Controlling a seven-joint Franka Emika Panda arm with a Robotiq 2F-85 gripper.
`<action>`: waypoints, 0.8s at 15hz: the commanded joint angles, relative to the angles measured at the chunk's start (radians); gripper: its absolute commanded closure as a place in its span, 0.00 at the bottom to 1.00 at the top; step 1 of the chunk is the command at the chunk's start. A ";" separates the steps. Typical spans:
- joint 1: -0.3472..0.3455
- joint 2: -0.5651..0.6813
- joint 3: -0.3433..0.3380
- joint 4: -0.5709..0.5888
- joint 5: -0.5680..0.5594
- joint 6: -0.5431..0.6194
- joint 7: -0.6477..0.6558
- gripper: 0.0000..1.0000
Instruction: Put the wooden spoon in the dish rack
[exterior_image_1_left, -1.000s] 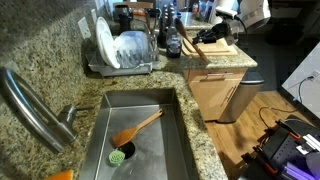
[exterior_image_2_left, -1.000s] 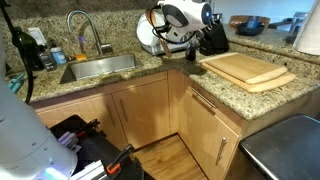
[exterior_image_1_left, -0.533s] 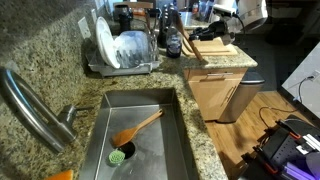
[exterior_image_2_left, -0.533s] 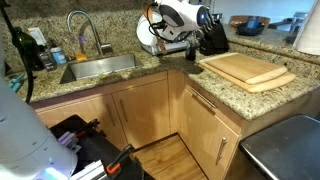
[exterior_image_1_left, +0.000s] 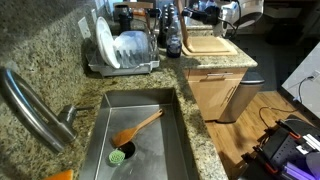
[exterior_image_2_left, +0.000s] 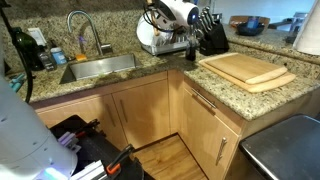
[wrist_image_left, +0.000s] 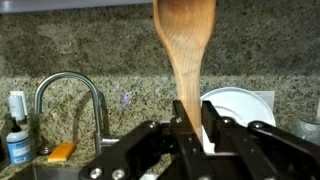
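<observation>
Wrist view, pincer (wrist_image_left: 195, 130) grips spoon (wrist_image_left: 185, 45), plate (wrist_image_left: 243, 108) perhaps racked

You're in a home kitchen — speckled granite counter (exterior_image_1_left: 50, 60), steel sink (exterior_image_1_left: 168, 150), a faucet (wrist_image_left: 68, 76) out beyond your fingers (wrist_image_left: 220, 128), wooden cabinets (exterior_image_2_left: 130, 110) underneath.

A curved faucet (exterior_image_1_left: 30, 105) arches at the edge of the steel sink (exterior_image_1_left: 160, 150), and a green scrub brush (exterior_image_1_left: 120, 154) lies inside that sink. Well apart from the sink, a wooden cutting board (exterior_image_2_left: 245, 68) rests on the granite worktop (exterior_image_2_left: 240, 98).
</observation>
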 joint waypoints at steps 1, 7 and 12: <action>0.011 0.002 -0.015 0.000 0.001 -0.006 0.001 0.77; -0.007 0.073 0.024 0.044 0.107 -0.139 0.017 0.94; 0.025 0.096 0.029 0.050 0.132 -0.143 0.006 0.77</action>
